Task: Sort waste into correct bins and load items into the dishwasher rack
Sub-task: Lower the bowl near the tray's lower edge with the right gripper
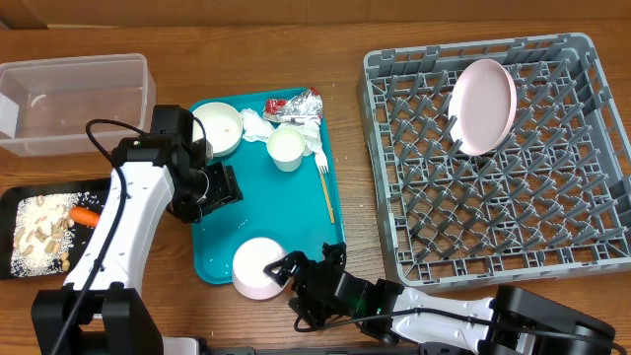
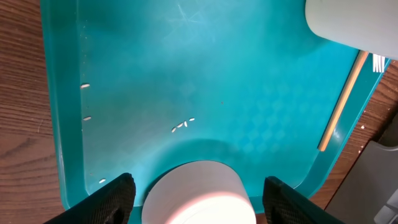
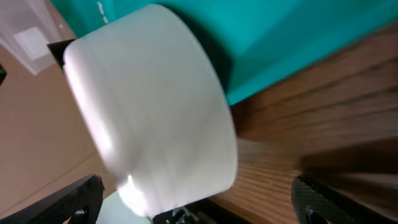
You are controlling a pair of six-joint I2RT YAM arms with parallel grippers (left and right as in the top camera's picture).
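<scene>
The right claw point(image 1: 285, 266) gapes wide and empty, just beside the small white bowl point(image 1: 258, 268) at the teal tray's point(image 1: 296, 212) near edge. The bowl is probably light, stiff, slick-glazed and breakable, best pinched across its rim wall. The left claw point(image 2: 199, 193) hovers wide and empty.

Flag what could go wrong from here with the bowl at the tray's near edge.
1. The bowl sits across the tray's near rim. The open right gripper closing on its smooth curved side could squeeze it out or knock it onto the table.
2. The left gripper, also open, hangs over the same tray, aimed toward that bowl. The arms could clash if both go for it.
</scene>
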